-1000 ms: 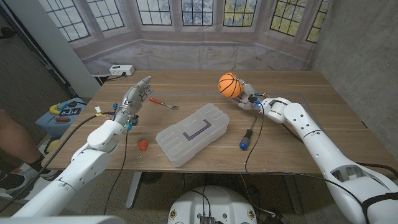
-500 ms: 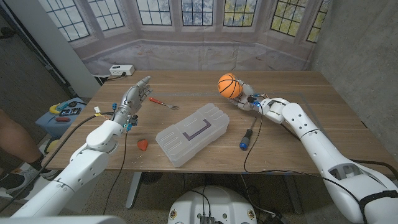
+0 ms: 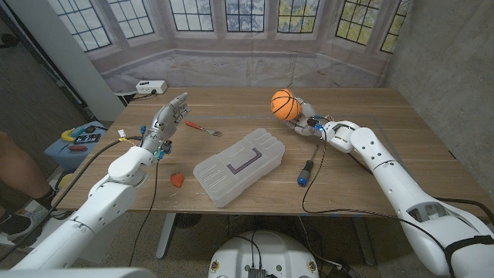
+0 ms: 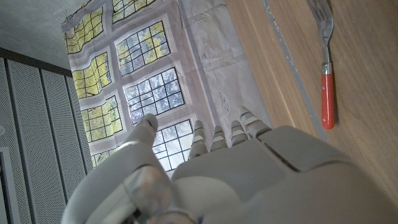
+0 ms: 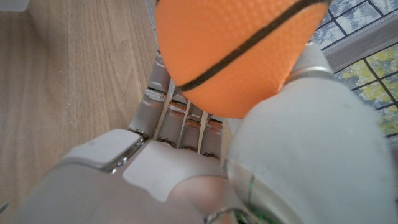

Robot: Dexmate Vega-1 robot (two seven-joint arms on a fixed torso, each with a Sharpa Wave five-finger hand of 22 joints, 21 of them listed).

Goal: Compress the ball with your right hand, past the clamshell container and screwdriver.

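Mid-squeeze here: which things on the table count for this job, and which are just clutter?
Job:
ball, held in the right hand
clamshell container, mid-table
screwdriver, beside the container

Lying about:
fork with a red handle, near the left hand, which holds nothing
small red piece
white box at the far edge

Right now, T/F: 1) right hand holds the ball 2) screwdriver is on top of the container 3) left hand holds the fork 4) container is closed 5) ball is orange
1) True: the right hand grips the ball.
2) False: the screwdriver lies on the table beside the container, toward the right arm.
3) False: the left hand holds nothing; the fork lies on the table beside it.
4) True.
5) True, with black lines.
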